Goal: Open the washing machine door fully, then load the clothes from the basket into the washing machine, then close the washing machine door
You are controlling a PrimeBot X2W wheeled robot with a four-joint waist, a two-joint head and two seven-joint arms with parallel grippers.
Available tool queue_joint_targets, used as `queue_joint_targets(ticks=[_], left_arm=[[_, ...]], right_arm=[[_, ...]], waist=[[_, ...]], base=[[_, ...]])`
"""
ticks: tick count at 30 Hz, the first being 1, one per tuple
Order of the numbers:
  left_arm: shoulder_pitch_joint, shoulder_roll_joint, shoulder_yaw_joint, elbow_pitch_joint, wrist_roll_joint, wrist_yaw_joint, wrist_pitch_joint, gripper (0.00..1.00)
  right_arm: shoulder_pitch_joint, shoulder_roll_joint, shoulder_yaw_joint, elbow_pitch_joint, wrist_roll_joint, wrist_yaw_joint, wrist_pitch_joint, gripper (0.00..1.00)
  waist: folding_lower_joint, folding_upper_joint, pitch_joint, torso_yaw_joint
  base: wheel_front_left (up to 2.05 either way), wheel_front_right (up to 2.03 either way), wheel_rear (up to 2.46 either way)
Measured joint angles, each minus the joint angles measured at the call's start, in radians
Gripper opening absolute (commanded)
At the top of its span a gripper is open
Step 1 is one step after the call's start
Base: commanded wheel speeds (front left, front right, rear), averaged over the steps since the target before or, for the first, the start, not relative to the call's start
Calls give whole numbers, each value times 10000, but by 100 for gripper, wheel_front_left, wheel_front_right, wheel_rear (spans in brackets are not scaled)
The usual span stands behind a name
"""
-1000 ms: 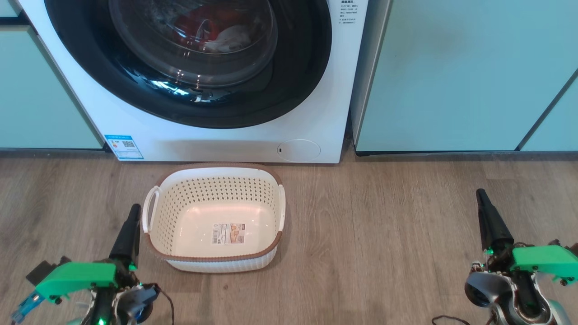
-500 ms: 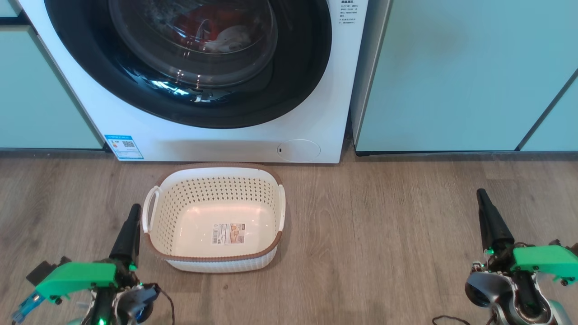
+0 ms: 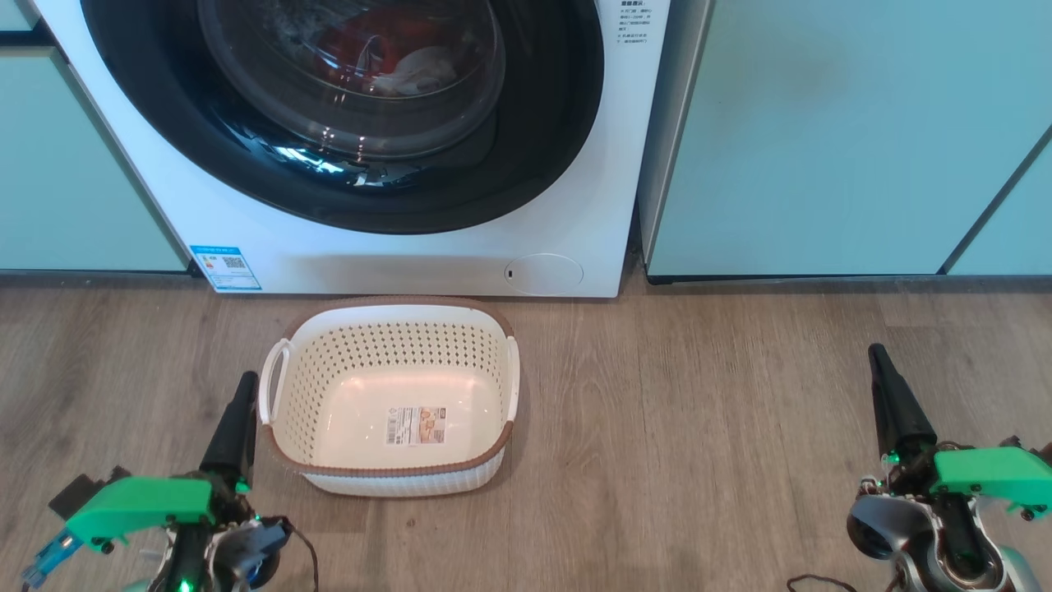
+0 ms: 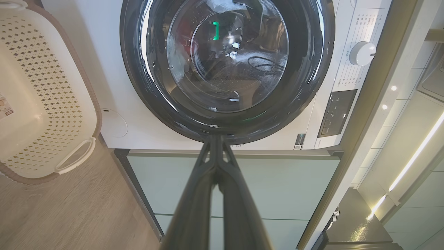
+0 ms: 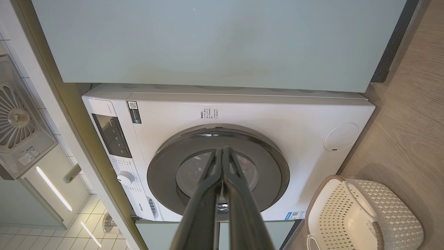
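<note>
Since the washing machine door looks pressed flush against the washing machine, with the clothes (red fabric and a scrap of white) lying behind its glass in the drum and the basket bare down to its label, the task seems to be at its end. What it calls for now is a check rather than a move.

The left fingers and right fingers are both clenched on nothing, parked low on either side and well apart from the door. Doing this well would mean confirming that the black rim sits even all round, with no cloth nipped in the seal. Should it stand proud, a push with closed tips on the rim, not the domed glass, seems the safer choice. The basket, just in front of the machine, would want steering around.

The floor is wood-look plank, level and likely easy for the wheels. Pale mint-green cabinets flank the machine closely on both sides.
</note>
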Motion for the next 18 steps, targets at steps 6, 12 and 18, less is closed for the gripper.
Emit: queue_joint_targets(ticks=[6,12,18], left_arm=[[0,-8,8,0,0,0,0,0],[-1,-23,13,0,0,0,2,0],[-1,-42,21,0,27,0,2,0]], right_arm=[[0,2,-8,0,-2,0,42,0],[0,2,-12,0,-2,0,44,0],[0,2,-19,0,-15,0,44,0]], waist=[[0,0,0,0],[0,0,0,0],[0,0,0,0]], base=[[0,0,0],[0,0,0],[0,0,0]])
